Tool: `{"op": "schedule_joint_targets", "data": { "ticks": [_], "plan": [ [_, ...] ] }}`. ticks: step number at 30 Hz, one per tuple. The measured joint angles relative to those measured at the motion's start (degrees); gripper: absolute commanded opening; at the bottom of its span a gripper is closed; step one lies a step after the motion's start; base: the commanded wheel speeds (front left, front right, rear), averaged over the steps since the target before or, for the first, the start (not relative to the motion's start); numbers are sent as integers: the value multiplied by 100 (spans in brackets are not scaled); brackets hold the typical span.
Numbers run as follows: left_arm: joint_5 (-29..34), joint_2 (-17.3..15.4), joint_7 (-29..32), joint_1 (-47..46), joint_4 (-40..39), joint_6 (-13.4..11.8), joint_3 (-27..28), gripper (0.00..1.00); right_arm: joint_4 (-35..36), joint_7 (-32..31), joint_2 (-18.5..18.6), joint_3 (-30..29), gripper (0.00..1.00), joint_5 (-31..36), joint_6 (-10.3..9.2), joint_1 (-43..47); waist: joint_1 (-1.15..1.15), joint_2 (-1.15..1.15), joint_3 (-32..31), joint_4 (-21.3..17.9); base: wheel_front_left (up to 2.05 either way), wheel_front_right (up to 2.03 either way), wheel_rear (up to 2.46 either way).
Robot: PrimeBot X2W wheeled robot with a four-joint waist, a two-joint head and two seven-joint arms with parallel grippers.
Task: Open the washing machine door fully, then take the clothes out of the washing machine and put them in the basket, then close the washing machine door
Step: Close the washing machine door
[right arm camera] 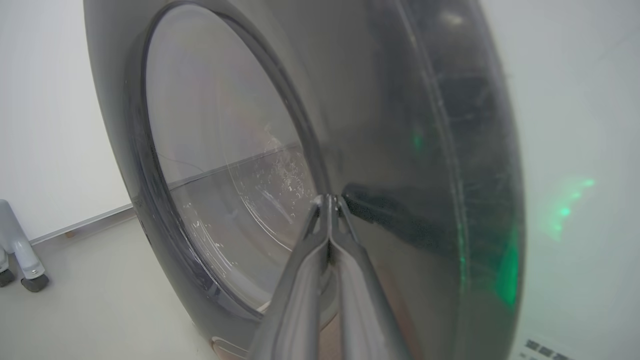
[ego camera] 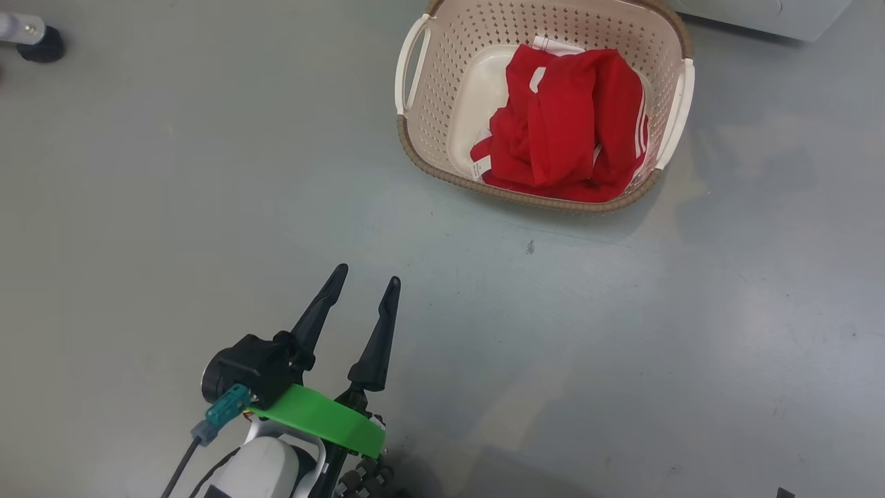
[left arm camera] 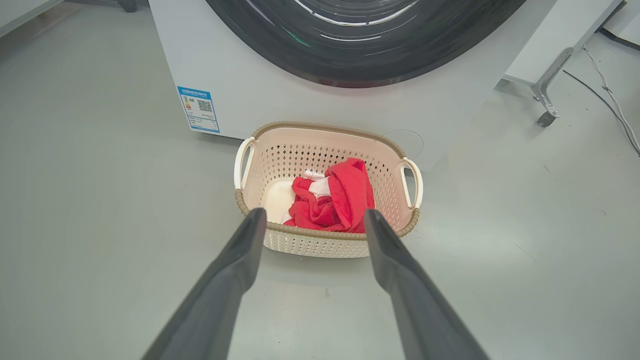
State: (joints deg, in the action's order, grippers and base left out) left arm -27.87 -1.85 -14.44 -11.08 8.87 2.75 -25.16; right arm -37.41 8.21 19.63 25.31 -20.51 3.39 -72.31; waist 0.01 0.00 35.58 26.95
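The cream basket [ego camera: 415,131] stands on the grey floor with the red clothes [ego camera: 567,124] bunched inside it. My left gripper [ego camera: 366,275] hovers open over bare floor, short of the basket, holding nothing. Along its fingers I see the basket [left arm camera: 325,245], the clothes [left arm camera: 345,200], the white washing machine [left arm camera: 240,85] behind them, and the lower arc of the glossy black washing machine door [left arm camera: 360,55] lying against its front. My right gripper [right arm camera: 327,199] is shut, its tips touching the door's dark face [right arm camera: 390,125] beside the glass dome [right arm camera: 225,165].
A blue label [left arm camera: 198,109] sits low on the machine's front. A metal leg with a caster [left arm camera: 547,100] and cables [left arm camera: 610,100] lie to the machine's right. Another caster foot [ego camera: 38,41] stands far left; a grey foot [right arm camera: 20,250] is near the wall.
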Motion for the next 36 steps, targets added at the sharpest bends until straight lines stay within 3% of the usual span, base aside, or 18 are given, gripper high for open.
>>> {"op": "schedule_joint_targets", "data": {
  "ticks": [6, 11, 18, 26, 27, 29, 36],
  "plan": [
    [-92, 4, 0, -76, 7, -49, 32, 100, -203, 156, -62, 57, 0, 44, -48, -25, 0, 0, -8, 12, 0, 0, 0],
    [-90, 7, 0, -103, 27, -75, 114, 100, -358, 291, -82, 174, 0, 38, 62, 47, 0, 0, -95, -33, 0, 0, 0],
    [25, 11, 0, -222, 65, -120, 367, 100, -558, 430, -344, 74, 0, -499, 263, 753, 0, 0, -363, -160, 0, 0, 0],
    [433, 15, 0, -279, 144, -120, 716, 100, -606, 572, -480, 129, 0, -730, 312, 1611, 0, 0, -789, -385, 0, 0, 0],
    [455, 15, 0, -279, 141, -120, 768, 100, -612, 573, -512, 119, 16, -764, 313, 1728, 0, 0, -846, -425, 0, 0, 0],
    [502, 14, 0, -275, 146, -120, 844, 100, -626, 575, -535, 107, 100, -829, 328, 1976, 0, 0, -957, -508, 0, 0, 0],
    [716, 14, 0, -123, 254, -121, 1061, 100, -604, 624, -637, -65, 100, -1002, 328, 2714, 0, 0, -1348, -851, 0, 0, 0]
  ]
}}
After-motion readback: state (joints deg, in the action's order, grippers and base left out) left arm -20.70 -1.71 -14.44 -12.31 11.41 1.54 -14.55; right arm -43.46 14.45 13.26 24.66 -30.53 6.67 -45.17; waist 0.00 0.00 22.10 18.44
